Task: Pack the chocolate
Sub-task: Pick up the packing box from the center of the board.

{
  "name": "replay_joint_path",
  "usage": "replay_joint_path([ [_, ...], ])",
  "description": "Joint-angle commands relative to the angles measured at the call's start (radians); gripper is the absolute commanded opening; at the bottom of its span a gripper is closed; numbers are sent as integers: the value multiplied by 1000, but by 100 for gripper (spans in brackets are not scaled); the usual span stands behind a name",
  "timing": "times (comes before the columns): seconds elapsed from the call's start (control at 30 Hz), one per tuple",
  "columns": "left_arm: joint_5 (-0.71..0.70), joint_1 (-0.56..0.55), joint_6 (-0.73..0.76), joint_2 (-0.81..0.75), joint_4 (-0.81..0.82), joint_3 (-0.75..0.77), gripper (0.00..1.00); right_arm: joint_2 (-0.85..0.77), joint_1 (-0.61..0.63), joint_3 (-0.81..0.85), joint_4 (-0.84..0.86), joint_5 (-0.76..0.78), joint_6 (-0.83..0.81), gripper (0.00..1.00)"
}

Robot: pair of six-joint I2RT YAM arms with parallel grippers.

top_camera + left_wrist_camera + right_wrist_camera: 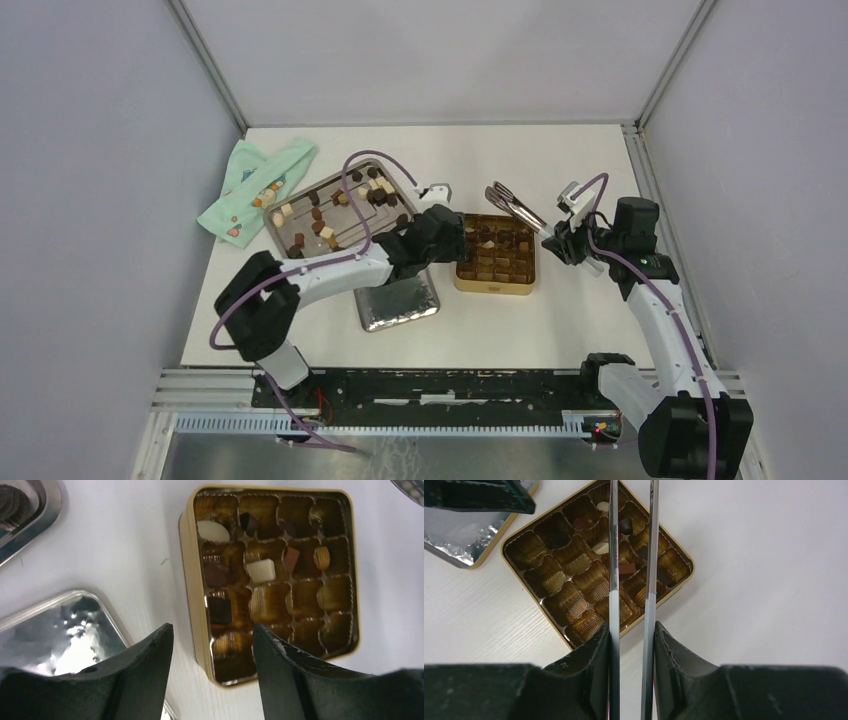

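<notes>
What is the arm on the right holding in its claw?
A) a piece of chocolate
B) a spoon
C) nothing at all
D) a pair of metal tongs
D: the right gripper is shut on a pair of thin metal tongs, whose two blades reach out over the gold tin.

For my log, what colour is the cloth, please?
The cloth is mint green; top view.
</notes>
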Motion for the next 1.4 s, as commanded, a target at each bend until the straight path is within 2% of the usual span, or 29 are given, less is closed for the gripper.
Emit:
replay_joint_path([
  [0.0, -110, 0, 43, 108, -10, 130, 65, -14, -2, 3, 57, -1, 14, 0],
  [0.13, -155, 8, 70, 195, -48, 207, 58, -9, -2, 2, 60, 9, 14, 0],
  [0.23, -147, 16, 89, 239, -64, 239, 49, -6, -2, 2, 60, 13, 13, 0],
  [0.43, -124, 25, 107, 319, -95, 298, 41, -2, -2, 1, 62, 19, 11, 0],
  [0.77, -130, 43, 143, 405, -137, 388, 21, 2, -2, -1, 60, 13, 10, 0],
  [0.83, -127, 44, 150, 412, -139, 401, 16, 4, -2, -1, 61, 16, 10, 0],
  [0.93, -136, 43, 162, 410, -129, 409, 2, 4, -2, -1, 60, 16, 8, 0],
  [1.07, -177, 40, 182, 360, -74, 370, 2, -2, -2, -2, 64, 13, 11, 0],
  [1.37, -307, -14, 309, 125, 209, 144, 2, -23, -3, 7, 77, 72, 29, 0],
])
